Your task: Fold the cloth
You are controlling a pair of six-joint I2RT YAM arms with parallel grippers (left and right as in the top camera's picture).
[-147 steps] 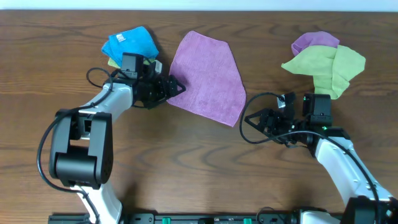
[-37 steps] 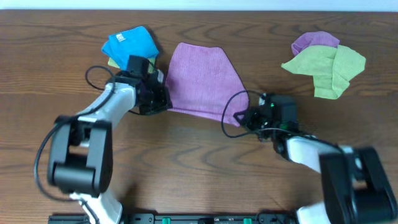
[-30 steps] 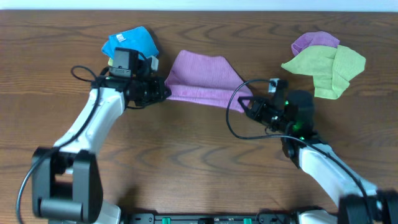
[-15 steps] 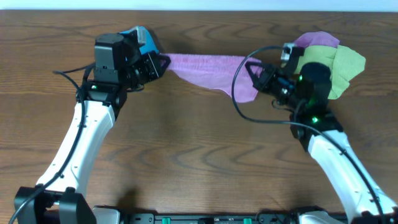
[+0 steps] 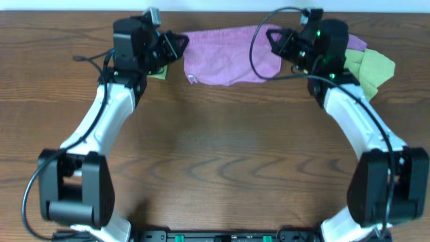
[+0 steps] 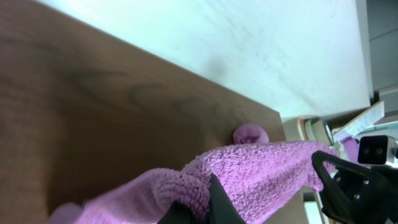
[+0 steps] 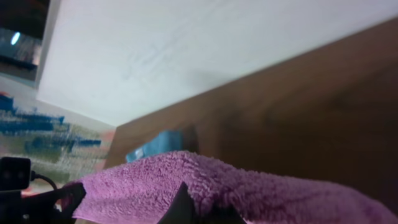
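The cloth (image 5: 228,55), a lilac terry towel, hangs stretched between both grippers near the table's far edge, with its small white tag (image 5: 193,79) at the lower left. My left gripper (image 5: 180,42) is shut on the cloth's left corner. My right gripper (image 5: 272,35) is shut on its right corner. In the left wrist view the cloth (image 6: 273,174) bunches over my dark fingertips (image 6: 214,205). The right wrist view shows the cloth (image 7: 186,180) draped over my fingertips (image 7: 184,202), which pinch it.
A lime-green cloth (image 5: 368,67) lies at the far right, with a second purple cloth (image 5: 358,43) under it, just behind the right arm. A blue cloth (image 7: 152,146) lies at the far left, hidden overhead by the left arm. The table's far edge (image 5: 222,11) is close behind.
Both grippers have lifted the cloth's near corners off the table and carried them up and towards the far edge. The cloth went from lying flat to hanging between them.
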